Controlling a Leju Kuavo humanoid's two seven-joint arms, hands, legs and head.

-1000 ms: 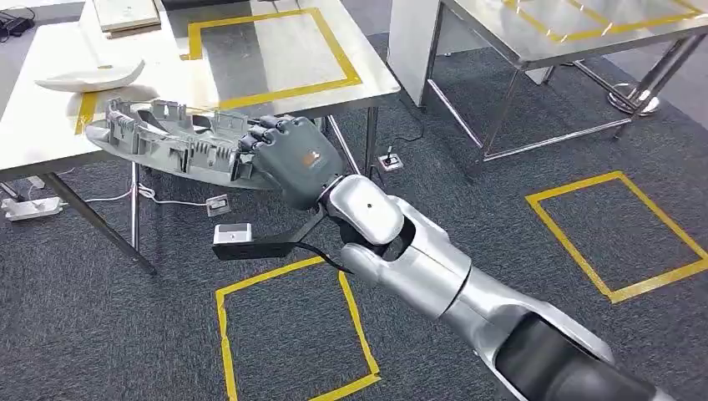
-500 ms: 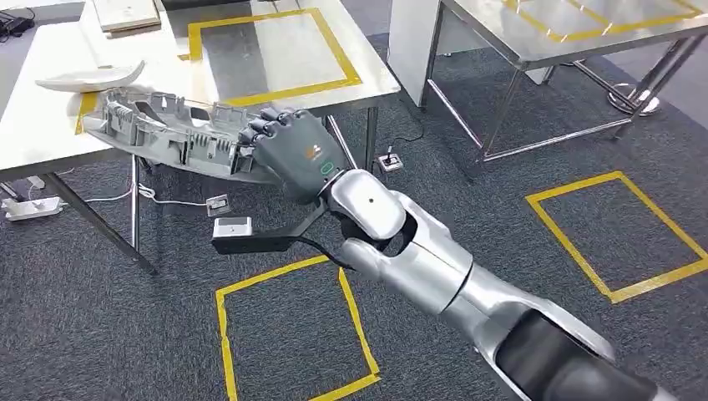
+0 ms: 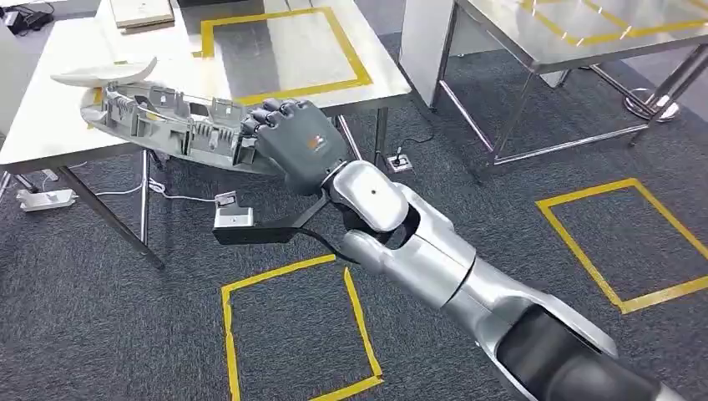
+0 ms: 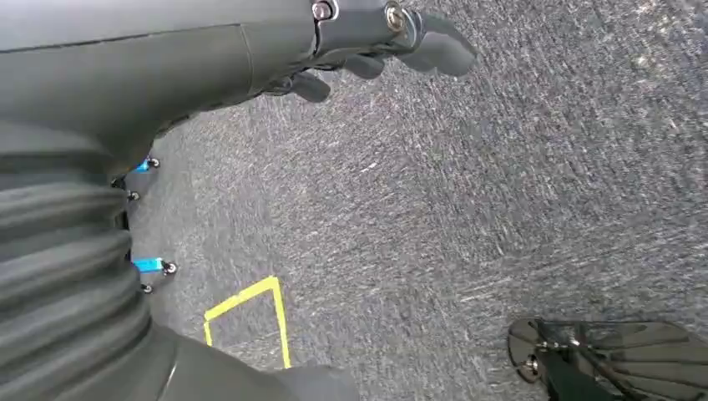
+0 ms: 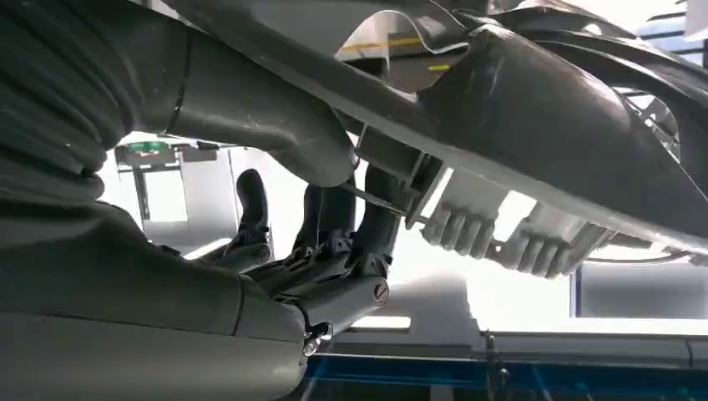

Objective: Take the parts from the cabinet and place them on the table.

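Head view: right hand [image 3: 296,144] grips the long grey part [image 3: 163,125] over the tabletop [image 3: 50,125] edge, beside a white curved piece [image 3: 104,73]; left hand [image 4: 367,50] hangs empty.

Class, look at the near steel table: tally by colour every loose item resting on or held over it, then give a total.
Grey ribbed plastic part, held in the right hand: 1
White curved part: 1
Pale flat board at the table's far edge: 1
Total: 3

A steel table [image 3: 376,79] carries a yellow tape square [image 3: 280,50] and a white curved part [image 3: 104,73].
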